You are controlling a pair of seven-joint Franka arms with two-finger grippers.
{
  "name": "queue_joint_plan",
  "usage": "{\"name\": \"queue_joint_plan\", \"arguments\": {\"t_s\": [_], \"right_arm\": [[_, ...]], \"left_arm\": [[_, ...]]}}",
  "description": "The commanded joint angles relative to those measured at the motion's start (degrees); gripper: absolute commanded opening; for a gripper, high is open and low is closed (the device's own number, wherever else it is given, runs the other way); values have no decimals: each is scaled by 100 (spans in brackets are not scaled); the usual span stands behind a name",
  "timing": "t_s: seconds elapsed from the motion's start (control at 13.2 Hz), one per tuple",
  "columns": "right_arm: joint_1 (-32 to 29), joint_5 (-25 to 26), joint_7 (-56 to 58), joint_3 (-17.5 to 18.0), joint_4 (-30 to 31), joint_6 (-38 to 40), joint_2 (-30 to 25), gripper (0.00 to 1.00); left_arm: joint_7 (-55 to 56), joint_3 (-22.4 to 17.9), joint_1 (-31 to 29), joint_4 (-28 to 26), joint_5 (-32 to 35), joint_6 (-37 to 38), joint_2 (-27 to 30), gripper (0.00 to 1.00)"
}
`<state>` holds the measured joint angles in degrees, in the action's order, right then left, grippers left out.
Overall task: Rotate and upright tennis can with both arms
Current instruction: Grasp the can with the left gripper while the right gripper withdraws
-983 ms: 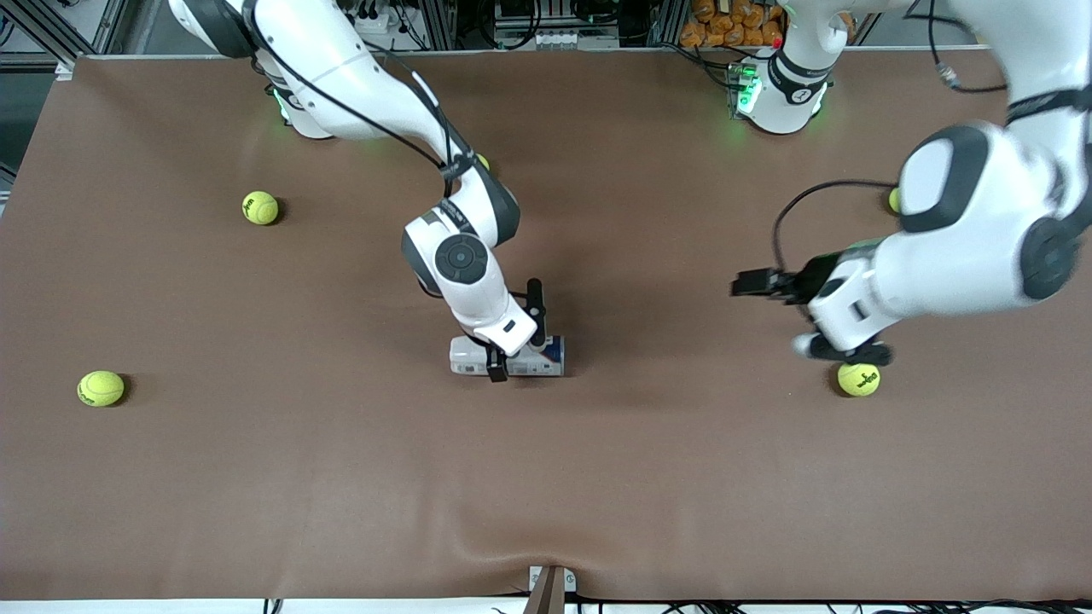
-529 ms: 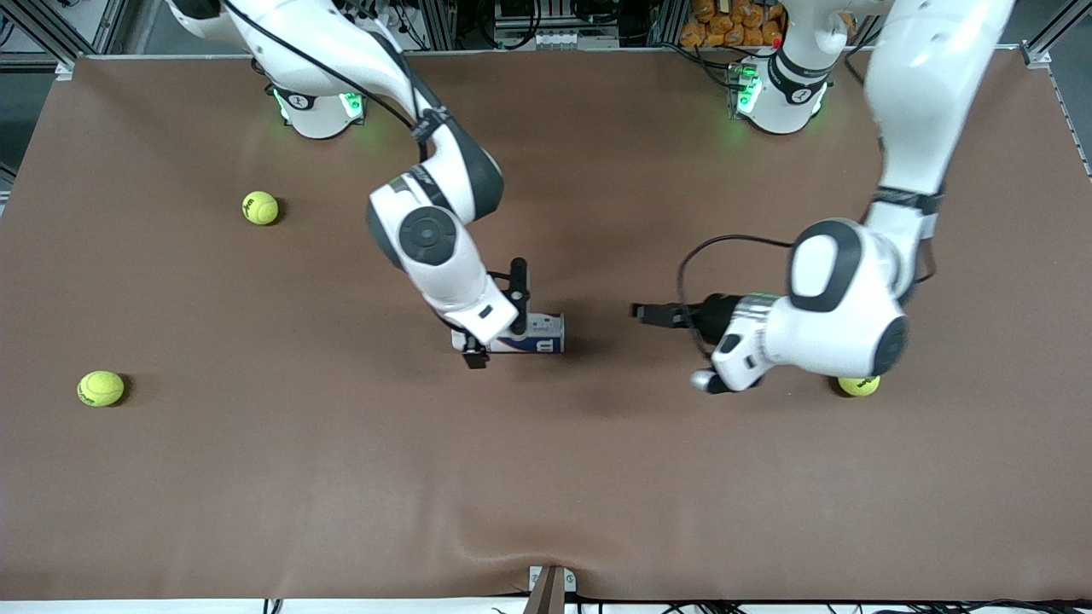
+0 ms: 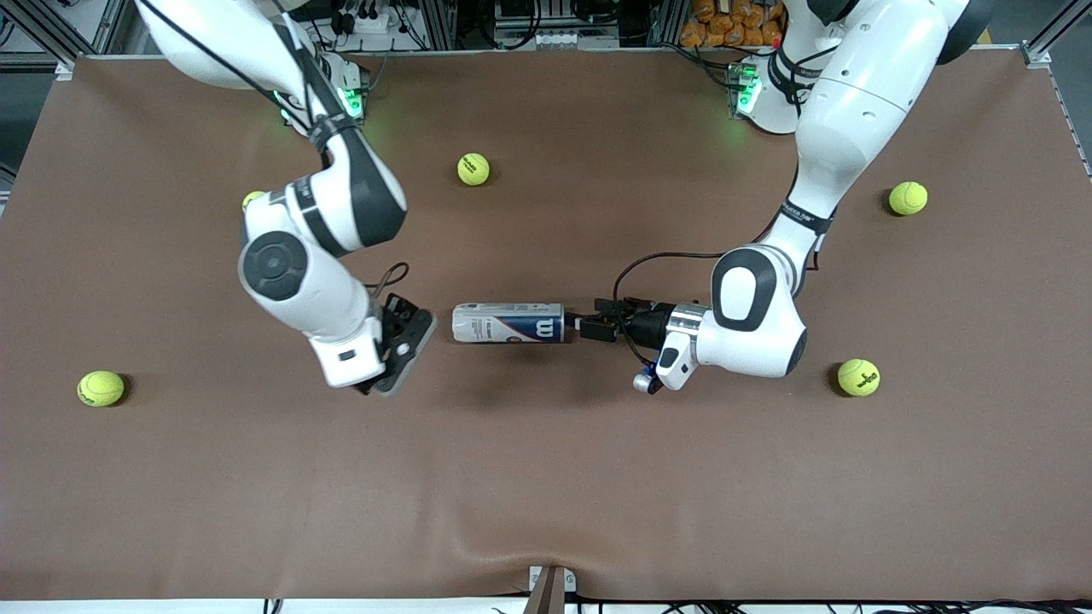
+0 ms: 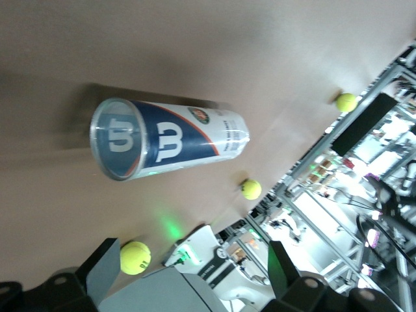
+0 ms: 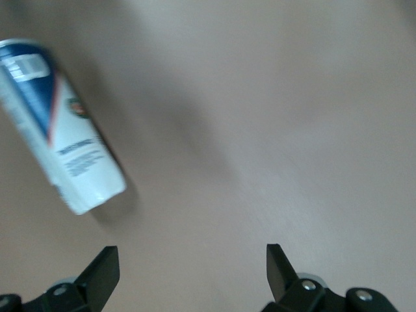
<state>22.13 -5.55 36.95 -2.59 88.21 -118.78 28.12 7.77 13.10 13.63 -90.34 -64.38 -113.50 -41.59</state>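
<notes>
Two tennis balls lie nearest the front camera: one [image 3: 101, 388] toward the right arm's end of the table [image 3: 546, 477], the other [image 3: 858, 377] toward the left arm's end. Slightly farther from the camera, the tennis can [image 3: 508, 323] lies on its side at mid-table, its long axis running between the two arms' ends, with the navy "W" end toward the left arm. The left gripper [image 3: 590, 327] is well above the table, higher than that end of the can and in line with it; the left wrist view shows its fingers [image 4: 104, 268] spread wide apart, with the can [image 4: 168, 138] ahead of them and not between them. The right gripper [image 3: 408, 339] is just beside the can's white end, apart from it; its fingers [image 5: 103, 270] are spread and hold nothing. Farther from the camera lie three more balls: one [image 3: 908, 198] toward the left arm's end, one [image 3: 252, 199] partly hidden by the right arm, and one [image 3: 473, 168] farthest, near the bases.
</notes>
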Motion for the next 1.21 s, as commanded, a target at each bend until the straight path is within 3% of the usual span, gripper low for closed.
{"name": "queue_joint_plan", "arguments": {"t_s": [0.0,0.23,0.45,0.61,0.76,0.83,1.13], "right_arm": [[-698,-51,-574,100,39,39,-96,100],[-1306,-51,-785,92,91,362,-437,100],[-1605,-16,-1251,30,161,1012,-1183,100],[-1632,36,-1260,-303,153,1478,-1641,100],[-1886,80,-1382,-392,170,1857,-2072,100],[-1992,211,-1531,-392,162,2024,-2239,100],[-2169,344,-2217,-339,109,2858,-2715,100]], "left_arm": [[-860,8,8,-333,-845,-250,-15,100],[-2424,8,-79,-756,-1541,-348,-130,100],[-3594,8,-211,-827,-2085,-348,-331,100],[-4402,8,-203,-792,-2578,-339,-550,100],[-4870,-1,-194,-783,-2842,-348,-613,100],[-5055,-1,-194,-775,-2905,-348,-648,97],[-5751,-1,-106,-687,-3353,-348,-824,70]]}}
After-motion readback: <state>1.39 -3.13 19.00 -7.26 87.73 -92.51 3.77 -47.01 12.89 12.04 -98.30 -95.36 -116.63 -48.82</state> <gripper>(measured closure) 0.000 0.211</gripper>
